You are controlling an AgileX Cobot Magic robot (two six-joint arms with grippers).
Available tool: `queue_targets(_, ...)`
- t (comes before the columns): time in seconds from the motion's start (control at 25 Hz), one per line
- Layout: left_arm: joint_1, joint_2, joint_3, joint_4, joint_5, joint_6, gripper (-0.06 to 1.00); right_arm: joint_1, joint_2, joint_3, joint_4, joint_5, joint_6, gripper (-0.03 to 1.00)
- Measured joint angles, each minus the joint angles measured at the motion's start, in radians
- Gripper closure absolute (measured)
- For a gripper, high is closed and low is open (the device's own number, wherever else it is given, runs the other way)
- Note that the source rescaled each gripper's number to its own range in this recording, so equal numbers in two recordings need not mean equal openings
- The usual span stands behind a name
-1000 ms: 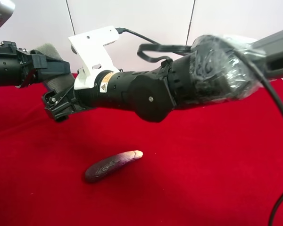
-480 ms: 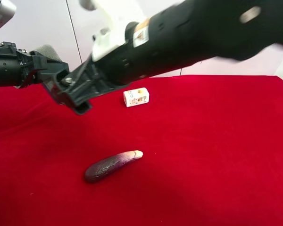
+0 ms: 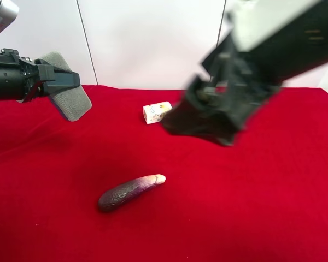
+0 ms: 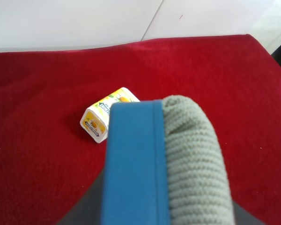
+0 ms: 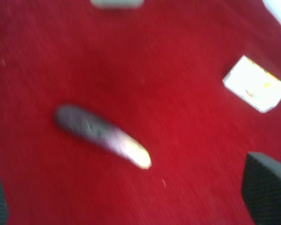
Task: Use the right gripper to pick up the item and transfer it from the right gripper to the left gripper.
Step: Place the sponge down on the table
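Observation:
The item (image 3: 72,101), a flat grey felt-topped block with a dark blue base, hangs in the air in my left gripper (image 3: 64,82), which is shut on it at the exterior high view's left. In the left wrist view the item (image 4: 164,159) fills the middle, blue base beside grey felt, with the gripper (image 4: 154,218) around its near end. My right gripper (image 3: 203,121) is blurred with motion at that view's right, well apart from the item. In the right wrist view its fingertips (image 5: 266,187) stand wide apart with nothing between them.
A purple eggplant (image 3: 129,192) lies on the red cloth (image 3: 251,207), also in the right wrist view (image 5: 100,135). A small white printed box (image 3: 157,112) stands near the back; it shows in both wrist views (image 5: 253,84) (image 4: 107,115). A white wall stands behind.
My right gripper has drawn away from the item and swung across to the exterior high view's right. The item stays in my left gripper, which has not moved.

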Motion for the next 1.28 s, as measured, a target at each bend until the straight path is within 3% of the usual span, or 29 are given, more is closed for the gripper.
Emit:
queue_targets(0.12, 0.0, 0.0, 0.0, 0.0, 0.0, 0.0, 0.92, 0.0, -0.141, 0.105, -0.026, 0.035, 0.03, -0.03)
queue_targets(0.36, 0.0, 0.0, 0.0, 0.0, -0.001, 0.0, 0.92, 0.0, -0.474, 0.329, -0.083, 0.076, 0.202, -0.03)
queue_targets(0.76, 0.0, 0.0, 0.0, 0.0, -0.001, 0.0, 0.92, 0.0, -0.982, 0.444, -0.204, 0.304, 0.419, -0.03)
queue_targets(0.96, 0.0, 0.0, 0.0, 0.017, -0.008, 0.0, 0.92, 0.0, -1.089, 0.446, -0.22, 0.381, 0.448, -0.03)
queue_targets(1.28, 0.0, 0.0, 0.0, 0.019, -0.01, -0.001, 0.92, 0.0, -1.09, 0.446, -0.252, 0.393, 0.451, -0.03)
